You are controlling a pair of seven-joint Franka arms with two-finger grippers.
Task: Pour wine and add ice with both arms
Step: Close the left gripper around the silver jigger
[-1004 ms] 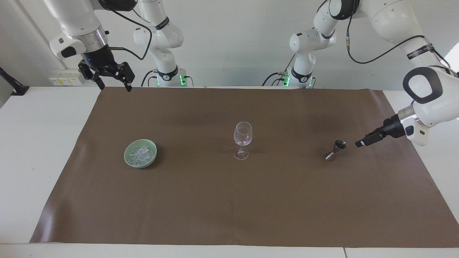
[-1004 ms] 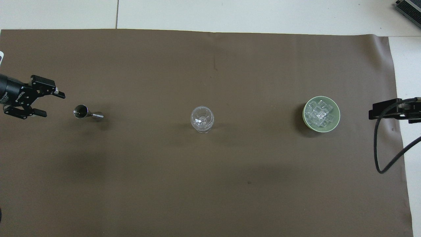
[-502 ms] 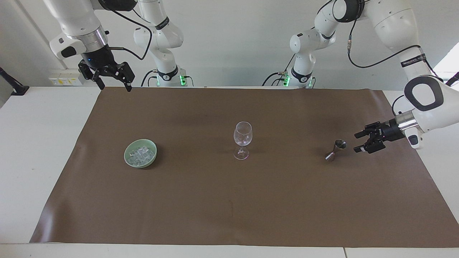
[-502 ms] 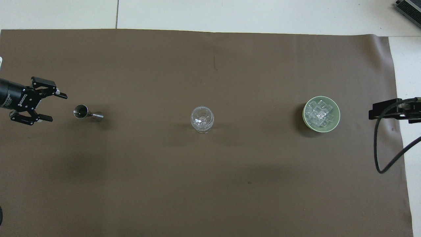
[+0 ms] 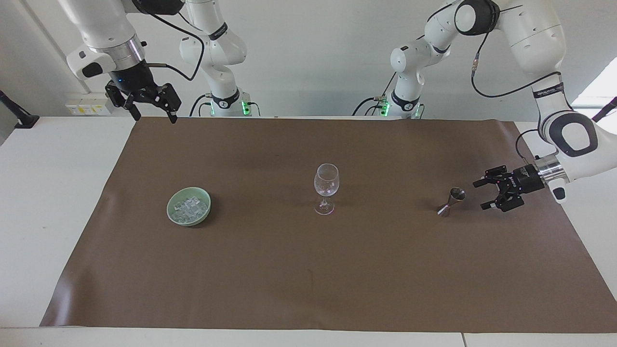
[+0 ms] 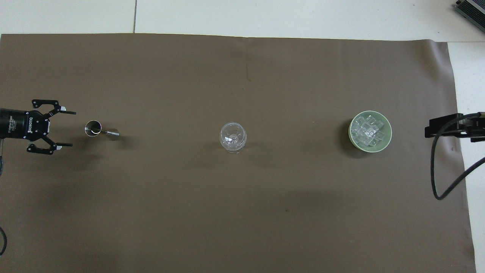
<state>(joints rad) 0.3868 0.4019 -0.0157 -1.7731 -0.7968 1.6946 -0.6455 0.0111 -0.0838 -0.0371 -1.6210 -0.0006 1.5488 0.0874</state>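
An empty clear wine glass (image 5: 326, 188) (image 6: 233, 137) stands upright mid-mat. Toward the right arm's end, a pale green bowl (image 5: 168, 208) (image 6: 350, 131) holds a heap of ice (image 5: 190, 207) (image 6: 369, 131). A small steel jigger (image 5: 452, 201) (image 6: 96, 129) stands toward the left arm's end. My left gripper (image 5: 480, 195) (image 6: 70, 129) is low over the mat beside the jigger, pointing at it, open and not touching it. My right gripper (image 5: 155, 118) waits open, high over the mat's edge beyond the bowl. No wine shows; the jigger's contents cannot be made out.
A brown mat (image 5: 308, 279) covers most of the white table. A black clamp (image 5: 14, 115) sits off the mat at the right arm's end. A grey device (image 6: 471, 9) lies at the table's corner farthest from the robots.
The left gripper has rolled its wrist, spread its fingers to either side of the jigger's line, and dropped lower beside the jigger. The right arm has not moved.
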